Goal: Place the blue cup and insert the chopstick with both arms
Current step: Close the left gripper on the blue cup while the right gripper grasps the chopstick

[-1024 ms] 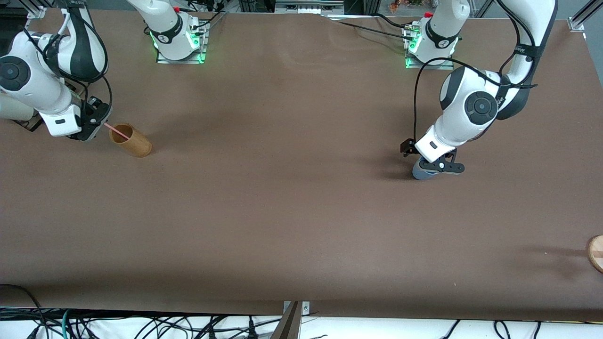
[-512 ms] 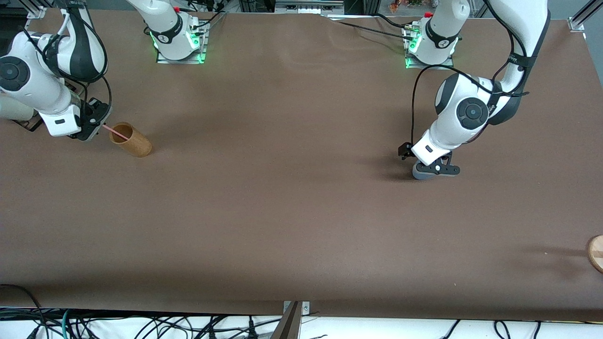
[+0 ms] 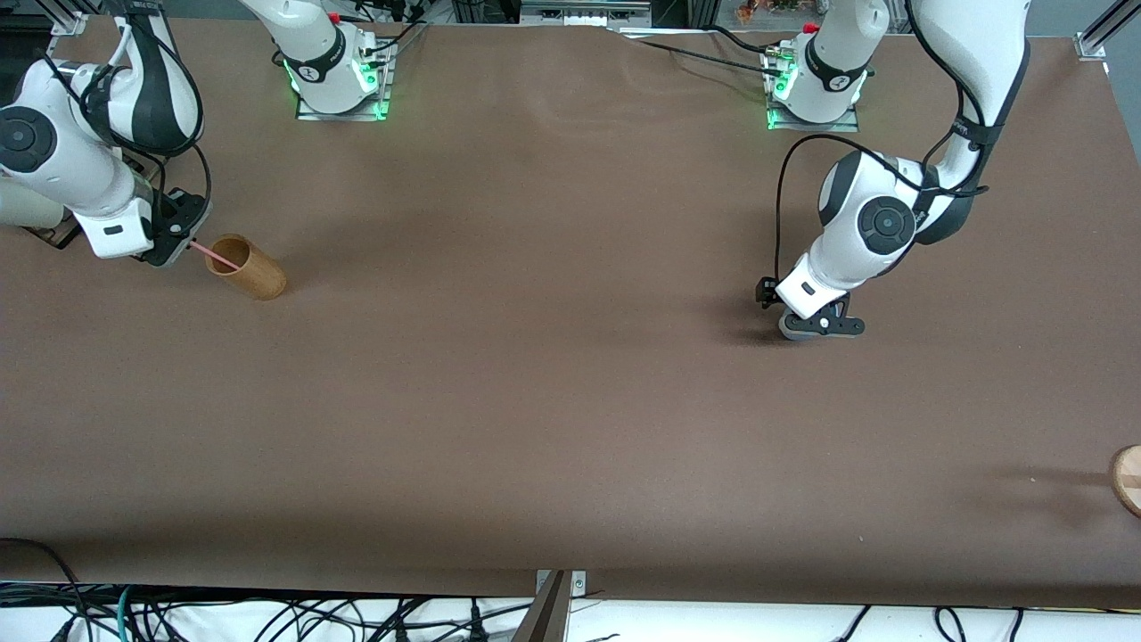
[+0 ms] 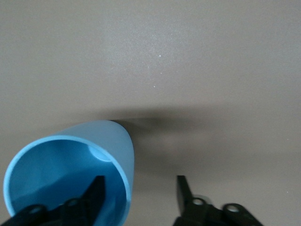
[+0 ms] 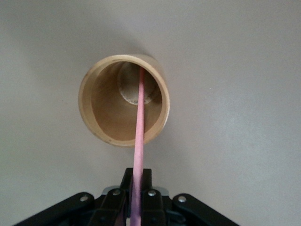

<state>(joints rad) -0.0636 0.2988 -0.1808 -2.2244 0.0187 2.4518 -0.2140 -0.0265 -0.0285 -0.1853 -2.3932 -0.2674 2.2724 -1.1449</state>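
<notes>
The blue cup (image 4: 70, 174) stands on the table toward the left arm's end. In the front view it is almost hidden under my left gripper (image 3: 811, 325). In the left wrist view my left gripper (image 4: 138, 182) is open and straddles the cup's wall, with one finger (image 4: 95, 190) inside the cup and the other outside. My right gripper (image 3: 174, 245) is shut on the pink chopstick (image 3: 214, 256). The chopstick's other end reaches into the upright tan bamboo cylinder (image 3: 250, 269). The right wrist view shows the chopstick (image 5: 139, 141) running from the shut gripper (image 5: 137, 188) into the cylinder (image 5: 101, 117).
A round wooden piece (image 3: 1128, 477) lies at the table's edge at the left arm's end, nearer the front camera. A white object (image 3: 22, 207) and a dark tray (image 3: 53, 235) sit at the right arm's end beside the right arm.
The left arm has come down, bringing its gripper lower round the blue cup, which now shows less in the front view. The right gripper and chopstick have shifted only slightly.
</notes>
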